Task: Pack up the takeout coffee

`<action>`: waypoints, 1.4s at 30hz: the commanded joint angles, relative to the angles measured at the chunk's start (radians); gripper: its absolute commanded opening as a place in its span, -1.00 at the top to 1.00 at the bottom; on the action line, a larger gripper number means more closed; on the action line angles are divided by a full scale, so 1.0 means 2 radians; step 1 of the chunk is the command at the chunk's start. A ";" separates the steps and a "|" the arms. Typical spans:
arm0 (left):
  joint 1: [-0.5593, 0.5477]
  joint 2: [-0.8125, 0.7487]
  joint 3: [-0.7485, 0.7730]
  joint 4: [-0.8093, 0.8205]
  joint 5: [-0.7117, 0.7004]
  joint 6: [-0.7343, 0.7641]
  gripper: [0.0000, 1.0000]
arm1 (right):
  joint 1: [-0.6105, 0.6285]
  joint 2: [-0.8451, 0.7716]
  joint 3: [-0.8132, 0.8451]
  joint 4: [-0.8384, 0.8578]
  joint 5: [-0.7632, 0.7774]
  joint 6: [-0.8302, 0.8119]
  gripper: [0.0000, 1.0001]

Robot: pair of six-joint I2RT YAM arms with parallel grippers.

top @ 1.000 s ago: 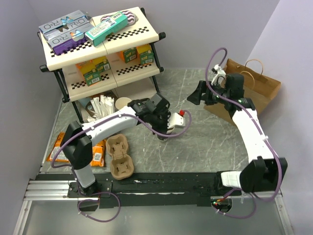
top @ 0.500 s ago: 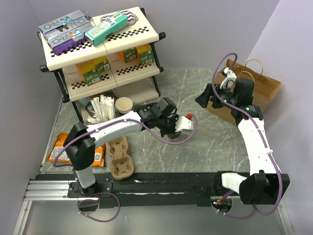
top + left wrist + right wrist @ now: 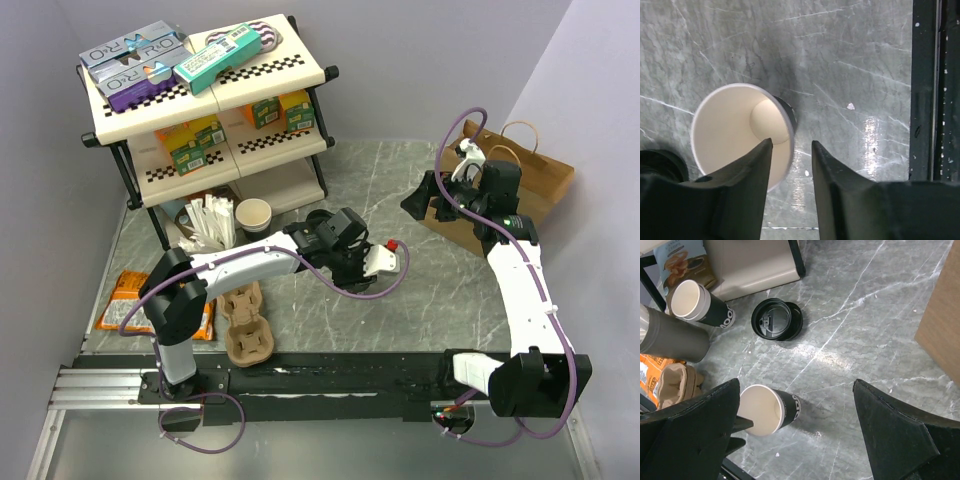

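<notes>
The takeout coffee cup [image 3: 735, 132] stands upright on the marble table with no lid on it; its wall is dark and its inside is white [image 3: 762, 410]. Its round black lid [image 3: 776, 320] lies flat on the table, apart from it. My left gripper [image 3: 791, 145] is open and straddles the near rim, one finger over the cup's inside and the other outside, with a gap at the rim. In the top view the left gripper [image 3: 352, 262] hides the cup. My right gripper [image 3: 800, 435] hangs wide open above the table, holding nothing, beside the paper bag.
A brown paper bag [image 3: 505, 185] stands at the right. A second open cup [image 3: 254, 213], a cup of white sticks [image 3: 205, 225] and a pulp carrier [image 3: 245, 320] sit left of the left gripper. A shelf rack [image 3: 200, 100] fills the back left; snack packets [image 3: 125, 300] lie by the left edge.
My left arm has carried the cup to the right and its jaws have parted from the rim. The right arm drew back toward the bag, then held still.
</notes>
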 commanded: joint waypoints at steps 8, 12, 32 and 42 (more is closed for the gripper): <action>0.017 -0.056 0.059 -0.009 0.052 0.011 -0.15 | -0.003 0.013 0.030 -0.006 -0.009 -0.008 -1.00; 0.052 -0.065 0.123 -0.030 0.092 -0.052 -0.21 | -0.003 0.040 0.066 -0.026 -0.015 -0.017 -1.00; 0.164 0.096 0.204 -0.219 0.004 0.074 0.04 | 0.001 -0.022 0.073 -0.073 -0.067 -0.156 -1.00; 0.166 0.114 0.184 -0.173 -0.041 0.165 0.10 | 0.001 -0.023 0.067 -0.102 -0.076 -0.167 -1.00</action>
